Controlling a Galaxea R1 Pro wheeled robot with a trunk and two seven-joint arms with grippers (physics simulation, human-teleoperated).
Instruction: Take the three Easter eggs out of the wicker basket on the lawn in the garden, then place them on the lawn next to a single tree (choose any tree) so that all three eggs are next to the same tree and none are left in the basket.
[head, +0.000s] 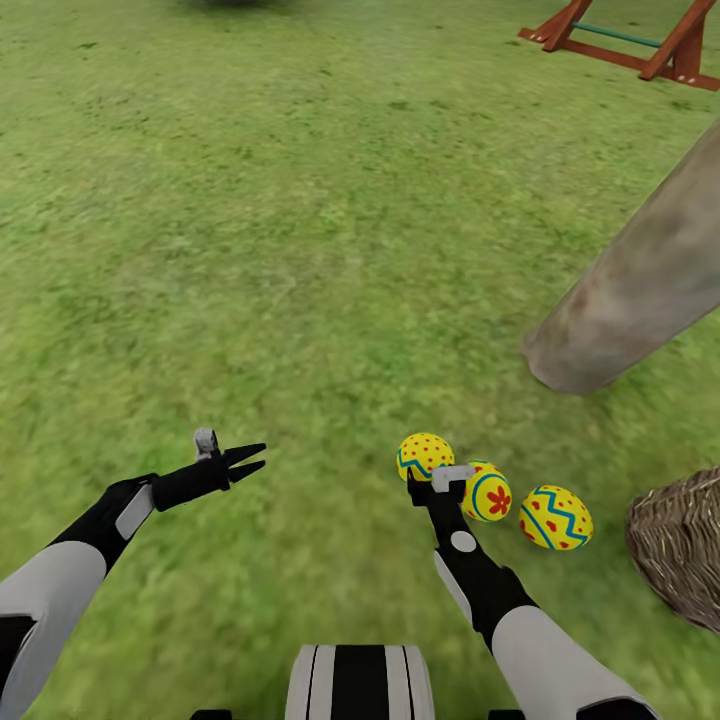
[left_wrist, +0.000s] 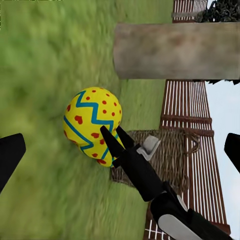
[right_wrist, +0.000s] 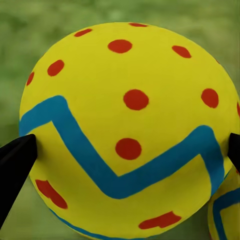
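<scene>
Three yellow Easter eggs (head: 487, 490) on lawn (head: 300, 250), between leaning tree (head: 640, 290) and wicker basket (head: 685, 545)

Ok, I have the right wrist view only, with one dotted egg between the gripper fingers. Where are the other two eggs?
Observer: Both lie on the lawn to the right of that one: first the flower egg, then the zigzag egg.
Operator: And is the tree near?
Observer: Yes, the tree trunk meets the grass a little ahead of the eggs, to their right.
Operator: Is the left gripper holding something?
Observer: No, the left gripper is open and empty, over bare grass.
</scene>
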